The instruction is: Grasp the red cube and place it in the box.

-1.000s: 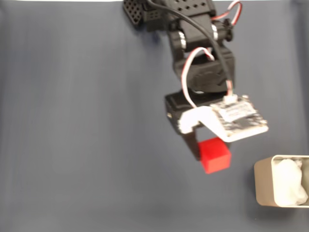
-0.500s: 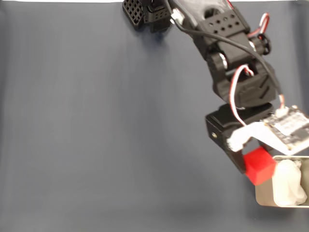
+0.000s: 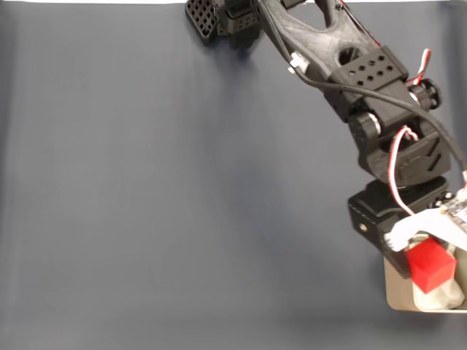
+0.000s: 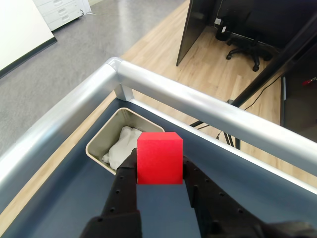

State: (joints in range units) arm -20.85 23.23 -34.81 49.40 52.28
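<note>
Clamped between the tool's (image 4: 159,166) two dark fingers is the red cube (image 4: 159,157), jaws closed tight on its sides and lifting it clear of the worktop (image 3: 160,219). From the fixed view, the cube (image 3: 430,265) hangs at the box's (image 3: 398,295) edge, at about four o'clock in the frame. White padding (image 4: 121,148) lies inside. The grasp and carry look done; what's left, I'd say, is centring over the opening and letting go.

Matte red cube (image 4: 159,157), black plastic end effector (image 4: 159,171) (ribbed fingers), box (image 4: 97,145) with white cloth padding
</note>
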